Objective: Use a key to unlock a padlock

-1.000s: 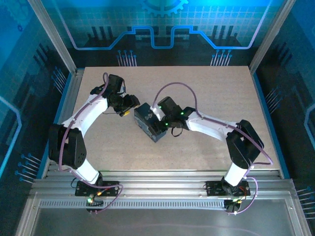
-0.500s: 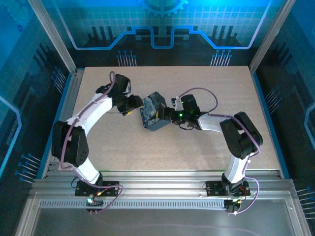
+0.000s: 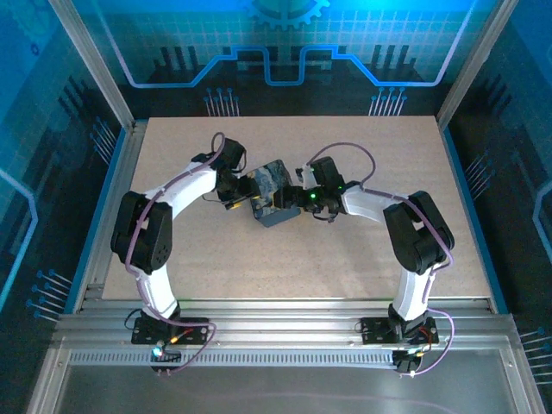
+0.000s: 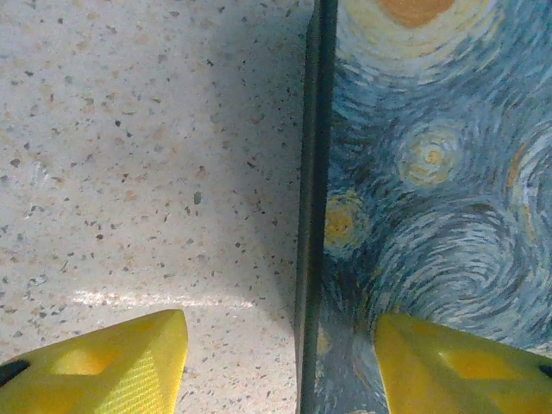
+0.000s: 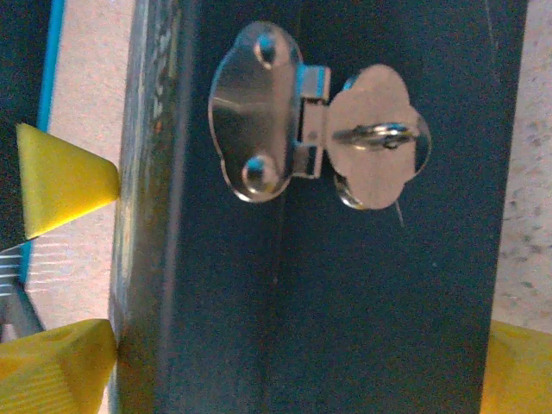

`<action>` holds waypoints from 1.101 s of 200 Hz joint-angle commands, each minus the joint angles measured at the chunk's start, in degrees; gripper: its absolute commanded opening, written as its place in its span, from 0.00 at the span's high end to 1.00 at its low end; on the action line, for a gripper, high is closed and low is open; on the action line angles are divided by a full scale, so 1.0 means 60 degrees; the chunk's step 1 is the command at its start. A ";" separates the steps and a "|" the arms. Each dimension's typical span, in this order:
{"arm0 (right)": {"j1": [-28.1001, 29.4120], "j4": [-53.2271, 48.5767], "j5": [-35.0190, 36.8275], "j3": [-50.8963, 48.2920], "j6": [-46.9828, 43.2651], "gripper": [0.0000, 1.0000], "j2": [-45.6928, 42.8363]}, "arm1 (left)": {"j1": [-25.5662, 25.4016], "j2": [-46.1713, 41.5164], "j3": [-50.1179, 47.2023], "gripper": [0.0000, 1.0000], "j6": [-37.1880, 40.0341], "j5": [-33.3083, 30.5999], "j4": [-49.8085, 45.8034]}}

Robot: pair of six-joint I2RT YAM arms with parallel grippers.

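The dark blue box [image 3: 271, 195] with the swirly yellow-blue print stands tilted at mid-table between both arms. My right gripper [image 3: 293, 200] [image 5: 285, 371] is open around the box, its yellow fingers [image 5: 53, 366] on either side of it. On the box's dark side sits a shiny silver hasp [image 5: 315, 125] with a small loop through its flap. My left gripper [image 3: 241, 186] [image 4: 289, 362] is open and straddles the box's edge [image 4: 310, 241], one finger over the table and the other against the painted face [image 4: 431, 190]. The padlock and the key are out of view.
The speckled tabletop [image 3: 362, 259] lies open in front of and behind the box. Metal frame posts [image 3: 95, 69] and blue walls stand around it. Purple cables [image 3: 345, 157] arch over both arms. A yellow fingertip [image 5: 60, 177] of the left gripper pokes in beside the box.
The box has been tipped from standing on its side to a tilt with its painted face up and carried a little farther back. The left arm has swung in against it and the right arm has folded closer.
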 commanded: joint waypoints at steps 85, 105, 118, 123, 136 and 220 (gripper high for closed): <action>0.0080 -0.1245 0.0124 -0.0001 -0.1237 0.00 -0.0134 | -0.0150 0.0743 0.0278 0.40 -0.0081 -0.0325 -0.0006; -0.0383 0.0071 -0.1026 -0.0589 -0.0191 0.00 -0.0339 | -0.0150 0.0866 0.0221 0.40 -0.0089 -0.0325 0.0022; -0.0548 0.0661 -0.1504 -0.0768 0.0325 0.00 -0.0345 | -0.0150 0.0910 0.0163 0.40 -0.0105 -0.0323 0.0075; -0.0589 0.0796 -0.1597 -0.0797 0.0463 0.00 -0.0345 | -0.0138 0.0919 0.0149 0.40 -0.0104 -0.0325 0.0093; -0.0696 0.1222 -0.1810 -0.0935 0.0836 0.00 -0.0362 | -0.0136 0.0938 0.0130 0.40 -0.0107 -0.0340 0.0083; -0.1375 0.1132 -0.2189 -0.0963 0.1614 0.00 -0.0479 | 0.0016 0.1218 0.0238 0.40 0.0031 -0.0400 0.0044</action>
